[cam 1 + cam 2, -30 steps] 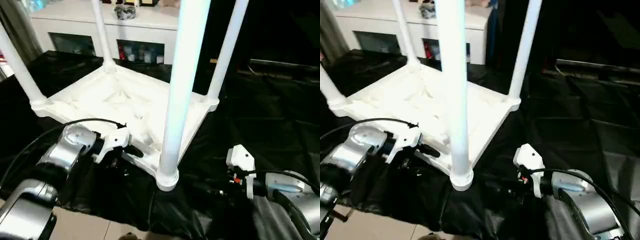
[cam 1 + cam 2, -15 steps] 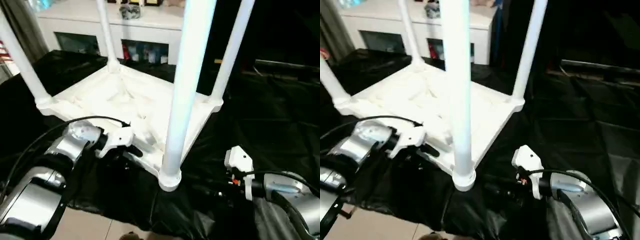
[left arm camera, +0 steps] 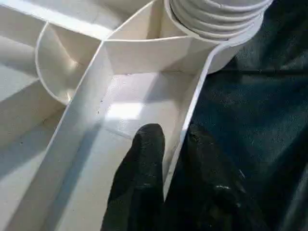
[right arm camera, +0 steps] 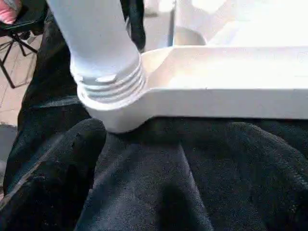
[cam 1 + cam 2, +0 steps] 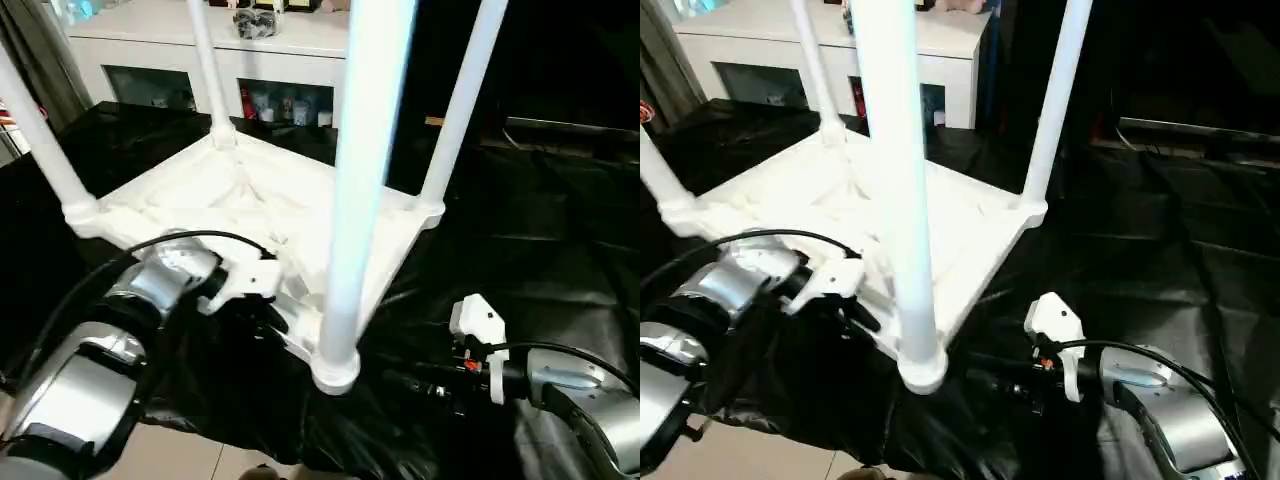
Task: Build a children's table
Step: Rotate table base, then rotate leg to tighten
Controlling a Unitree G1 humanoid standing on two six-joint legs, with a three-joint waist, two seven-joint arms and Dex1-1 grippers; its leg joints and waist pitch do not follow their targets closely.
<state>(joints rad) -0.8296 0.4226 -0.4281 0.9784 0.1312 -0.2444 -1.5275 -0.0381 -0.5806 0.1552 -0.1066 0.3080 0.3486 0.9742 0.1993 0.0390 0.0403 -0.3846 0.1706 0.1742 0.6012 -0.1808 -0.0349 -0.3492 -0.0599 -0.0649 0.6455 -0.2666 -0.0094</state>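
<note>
Table (image 5: 250,200) upside down (four legs (image 5: 362,180) up), two grippers (image 3: 168,144) near.

A crinkled black cloth (image 5: 520,240) covers the work surface in front of me. On it, upside down, sits the children's table (image 5: 250,215), four legs pointing up, nearest corner socket (image 5: 335,372) close to the cloth's near edge. Pale tiled floor (image 5: 190,455) shows below that edge.

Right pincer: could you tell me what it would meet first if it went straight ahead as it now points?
Most likely the threaded base of the nearest leg, seated in the table's corner socket; depth is hard to judge.
</note>
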